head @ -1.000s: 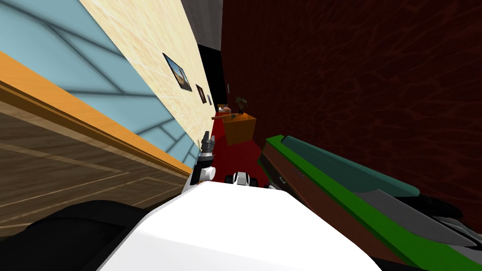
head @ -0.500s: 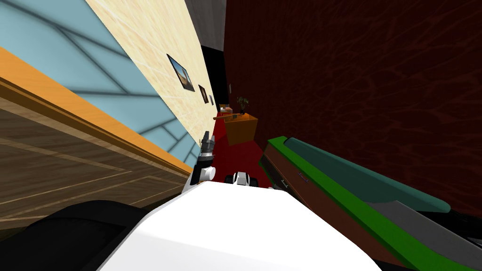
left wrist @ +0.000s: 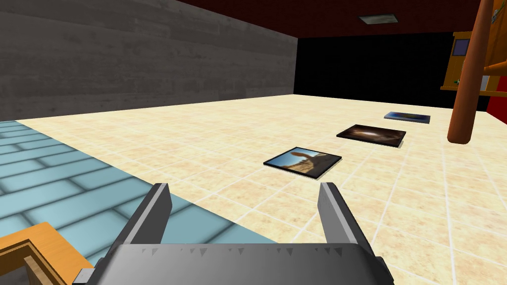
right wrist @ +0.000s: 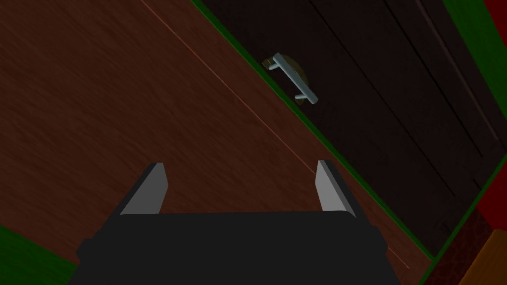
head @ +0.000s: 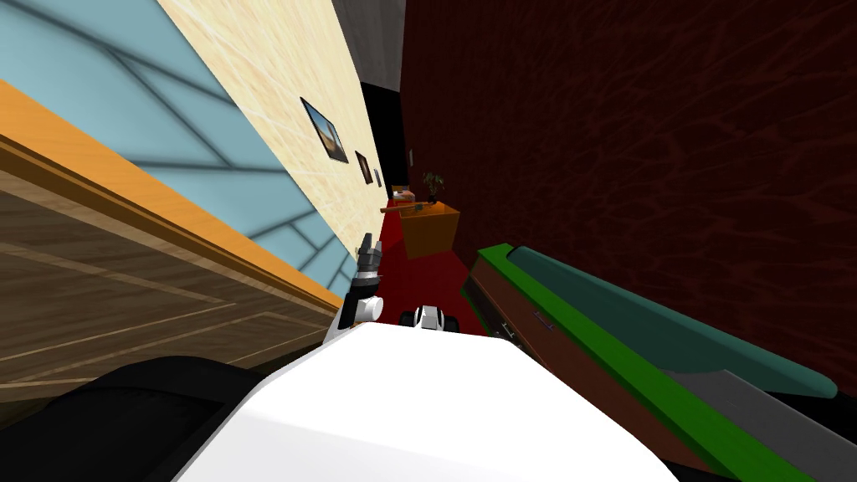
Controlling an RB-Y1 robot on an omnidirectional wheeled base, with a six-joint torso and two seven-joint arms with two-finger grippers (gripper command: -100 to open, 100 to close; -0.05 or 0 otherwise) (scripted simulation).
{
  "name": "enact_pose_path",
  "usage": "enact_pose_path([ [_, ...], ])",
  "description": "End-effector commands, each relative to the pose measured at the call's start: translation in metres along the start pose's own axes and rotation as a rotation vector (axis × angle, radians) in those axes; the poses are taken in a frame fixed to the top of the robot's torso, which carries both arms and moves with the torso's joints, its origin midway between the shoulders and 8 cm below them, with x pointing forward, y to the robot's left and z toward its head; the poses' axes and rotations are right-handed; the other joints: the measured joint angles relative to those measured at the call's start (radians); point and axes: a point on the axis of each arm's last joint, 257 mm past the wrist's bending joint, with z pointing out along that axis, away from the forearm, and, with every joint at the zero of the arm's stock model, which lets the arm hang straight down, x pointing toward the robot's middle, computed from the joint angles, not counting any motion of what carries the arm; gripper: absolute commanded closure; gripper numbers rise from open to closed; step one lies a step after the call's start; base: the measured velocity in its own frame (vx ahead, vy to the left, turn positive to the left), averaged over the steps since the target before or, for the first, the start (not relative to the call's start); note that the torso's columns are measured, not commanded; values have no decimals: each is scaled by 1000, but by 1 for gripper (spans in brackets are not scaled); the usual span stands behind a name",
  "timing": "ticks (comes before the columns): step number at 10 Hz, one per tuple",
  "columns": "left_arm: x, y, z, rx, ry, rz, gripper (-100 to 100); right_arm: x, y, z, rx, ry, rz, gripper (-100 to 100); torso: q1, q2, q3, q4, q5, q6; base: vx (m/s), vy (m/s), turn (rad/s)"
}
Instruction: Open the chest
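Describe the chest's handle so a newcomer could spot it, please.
Find the green-edged chest along the dark red wall. On its dark panel, ahead of the right gripper, sits the handle: a short light grey bar, the only pale thing there.

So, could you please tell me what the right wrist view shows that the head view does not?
Right wrist view: my open right hand, aimed at the chest. Head view: my left hand, framed pictures on the cream wall, and an orange cabinet with a plant. Both: the chest's brown front with green trim, and a bar handle on it.
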Motion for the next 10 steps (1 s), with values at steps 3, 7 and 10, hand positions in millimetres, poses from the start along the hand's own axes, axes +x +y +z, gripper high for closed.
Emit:
enact_pose_path([
  [3,0,0,0,0,0,0,0,-20,-42,7,156,-93,-114,-100,0,1,0,0,0,0,25,-5,22],
  [7,0,0,0,0,0,0,0,-36,-73,9,273,-164,-202,-100,0,1,0,0,0,0,18,-6,12],
  [10,0,0,0,0,0,0,0,-46,-88,8,333,-202,-235,-100,0,0,0,0,0,0,16,-6,6],
])
